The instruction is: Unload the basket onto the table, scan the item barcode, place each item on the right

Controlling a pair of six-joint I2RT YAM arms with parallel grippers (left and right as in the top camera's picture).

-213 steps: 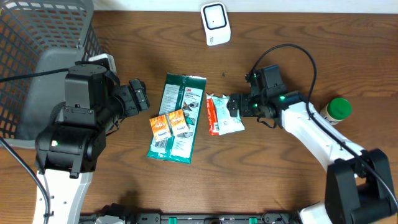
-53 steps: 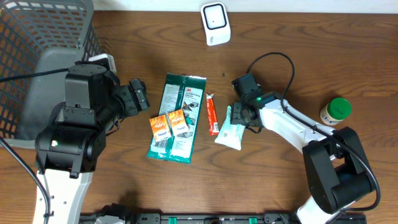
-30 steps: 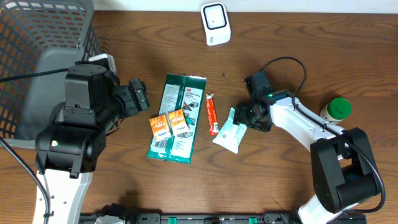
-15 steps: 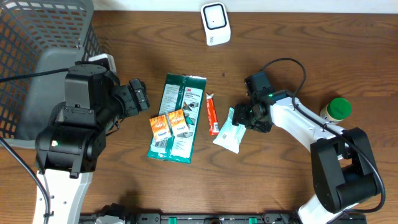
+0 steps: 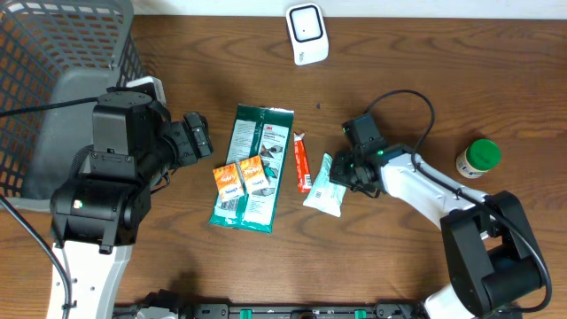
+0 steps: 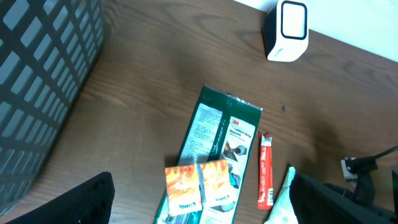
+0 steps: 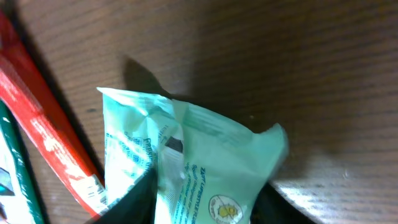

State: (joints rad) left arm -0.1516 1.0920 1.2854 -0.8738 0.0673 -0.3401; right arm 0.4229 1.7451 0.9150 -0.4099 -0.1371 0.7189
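A light green pouch (image 5: 323, 188) lies on the wooden table right of centre. My right gripper (image 5: 347, 168) sits at its right end. In the right wrist view the pouch (image 7: 205, 162) is crumpled between the two dark fingers, with the right gripper (image 7: 202, 202) closing on it. The white barcode scanner (image 5: 306, 34) stands at the table's far edge and also shows in the left wrist view as the scanner (image 6: 286, 30). My left gripper (image 5: 197, 137) hovers left of the items. In its own view the left gripper (image 6: 205, 199) is open and holds nothing.
A red stick pack (image 5: 303, 162) lies just left of the pouch. A dark green 3M pack (image 5: 257, 159) carries two orange sachets (image 5: 241, 177). A green-capped bottle (image 5: 479, 158) stands at the right, and a grey mesh basket (image 5: 53, 53) at the far left.
My right gripper has shifted slightly left onto the pouch's end and its jaws are closing on it. The left arm has not moved.
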